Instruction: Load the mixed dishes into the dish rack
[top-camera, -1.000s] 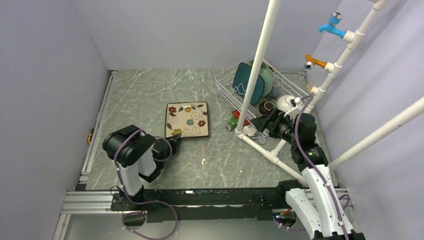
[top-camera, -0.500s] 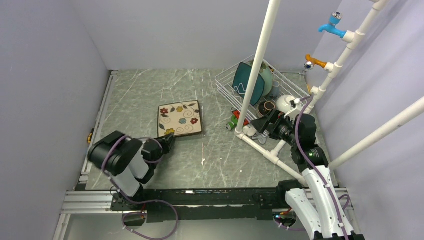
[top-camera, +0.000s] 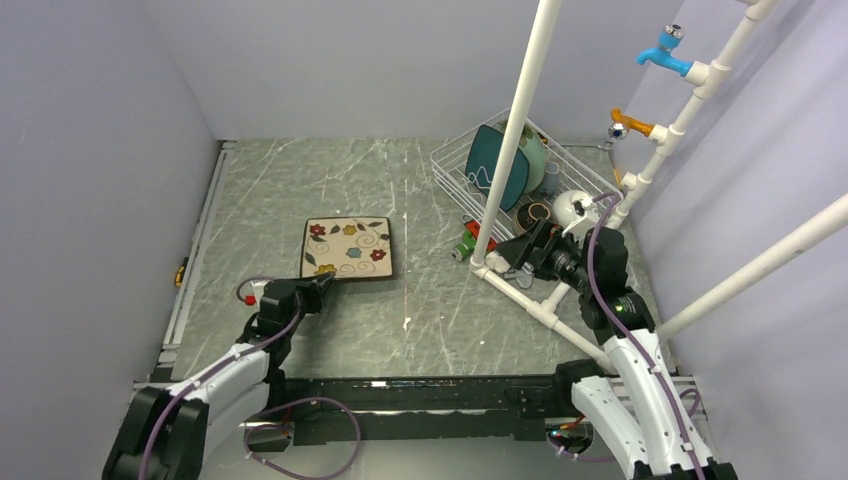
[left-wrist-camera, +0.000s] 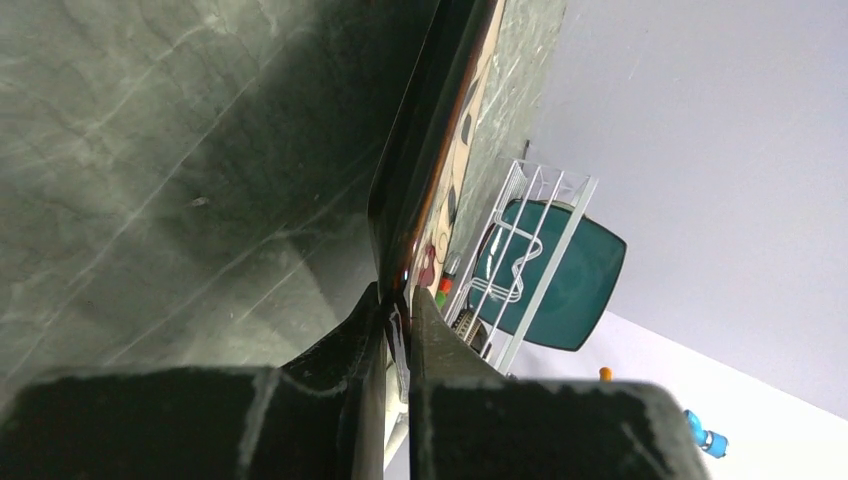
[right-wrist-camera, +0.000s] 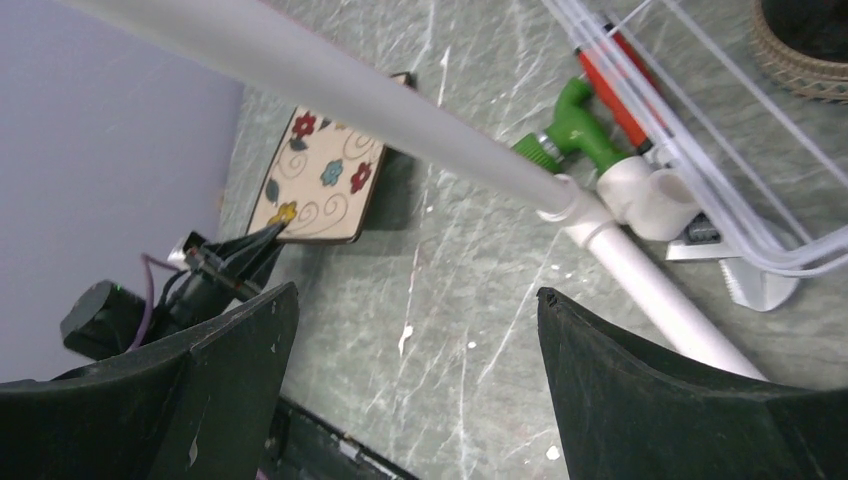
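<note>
Wrist-side and from above is the cream plate (left-wrist-camera: 425, 170) seen pinched by the left gripper (left-wrist-camera: 398, 305), the right gripper (right-wrist-camera: 417, 300) spread, the teal plate (top-camera: 497, 163) held in the dish rack (top-camera: 440, 170).

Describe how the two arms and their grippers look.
The left arm and the right arm have white links and black joints; a thin purple cable loops along each. The left gripper and right gripper are matte black with wedge-shaped fingers. Small markings show on the right arm.
</note>
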